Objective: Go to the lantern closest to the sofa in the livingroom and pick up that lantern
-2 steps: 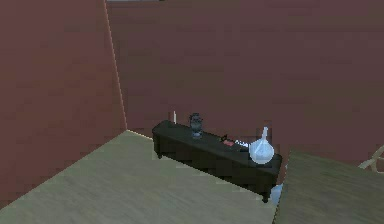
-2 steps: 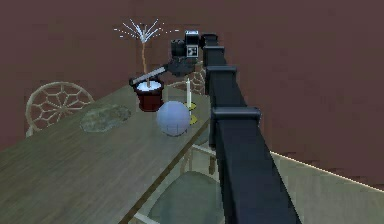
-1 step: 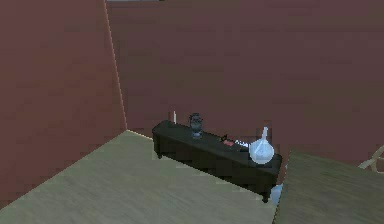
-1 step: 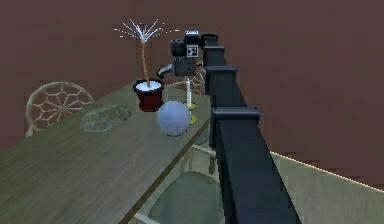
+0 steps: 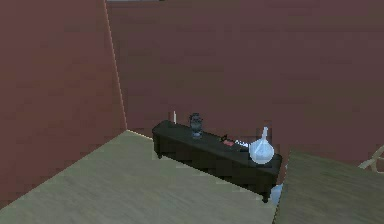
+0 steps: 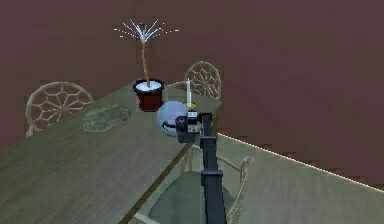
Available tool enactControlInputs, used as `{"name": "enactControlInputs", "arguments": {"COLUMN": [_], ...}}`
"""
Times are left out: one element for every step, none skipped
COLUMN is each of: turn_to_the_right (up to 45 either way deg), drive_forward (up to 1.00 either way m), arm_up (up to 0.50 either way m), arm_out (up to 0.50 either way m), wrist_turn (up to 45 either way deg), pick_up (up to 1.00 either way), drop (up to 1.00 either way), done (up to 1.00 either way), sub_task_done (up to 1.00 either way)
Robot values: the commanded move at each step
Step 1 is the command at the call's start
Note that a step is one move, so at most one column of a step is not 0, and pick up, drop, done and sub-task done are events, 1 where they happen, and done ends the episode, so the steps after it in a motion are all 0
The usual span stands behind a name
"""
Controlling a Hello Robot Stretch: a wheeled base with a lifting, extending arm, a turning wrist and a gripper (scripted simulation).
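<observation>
A low dark bench (image 5: 215,160) stands near the room's corner in the forward view. On it are a small dark lantern-like thing (image 5: 196,124), a thin pale stick (image 5: 174,117), a small red and white item (image 5: 230,143) and a white flask-shaped vase (image 5: 262,149). In the arm side view the dark arm (image 6: 211,180) rises to the gripper (image 6: 179,128) at the edge of a wooden table (image 6: 70,170). A pale round blob (image 6: 168,120) and a thin candle (image 6: 187,94) sit right at the gripper's end. I cannot tell whether it holds anything.
On the wooden table stand a spiky white plant in a red-brown pot (image 6: 149,95) and a glassy dish (image 6: 105,118). Web-backed chairs (image 6: 58,103) (image 6: 205,78) ring it, another chair (image 6: 238,172) beside the arm. Reddish walls enclose the corner; a tan object (image 5: 376,158) shows at the forward view's right edge.
</observation>
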Motion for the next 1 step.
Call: {"name": "enactControlInputs", "arguments": {"turn_to_the_right": [0.0], "drive_forward": [0.00], "arm_up": [0.00], "arm_out": [0.00], "wrist_turn": [0.0], "pick_up": [1.00], "drop": [0.00], "done": [0.00], "sub_task_done": [0.00]}}
